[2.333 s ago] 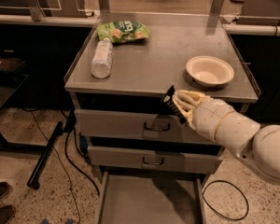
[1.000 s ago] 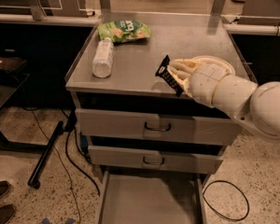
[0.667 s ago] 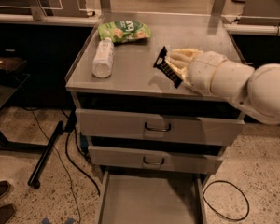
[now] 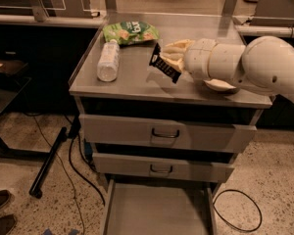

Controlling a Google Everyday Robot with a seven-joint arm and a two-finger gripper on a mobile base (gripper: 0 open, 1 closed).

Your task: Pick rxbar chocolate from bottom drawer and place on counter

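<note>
My gripper (image 4: 170, 60) is shut on the rxbar chocolate (image 4: 164, 64), a black bar with white lettering. It holds the bar tilted just above the middle of the counter (image 4: 132, 80). The white arm reaches in from the right. The bottom drawer (image 4: 157, 209) stands pulled open below, its flat floor bare.
A clear plastic bottle (image 4: 108, 60) lies on the counter's left side. A green snack bag (image 4: 130, 32) lies at the back. A white bowl (image 4: 219, 85) sits at the right, mostly hidden by my arm. The two upper drawers (image 4: 164, 133) are closed. Cables and a black bar lie on the floor at left.
My gripper has carried the bar up from in front of the top drawer, then leftward and further back over the counter.
</note>
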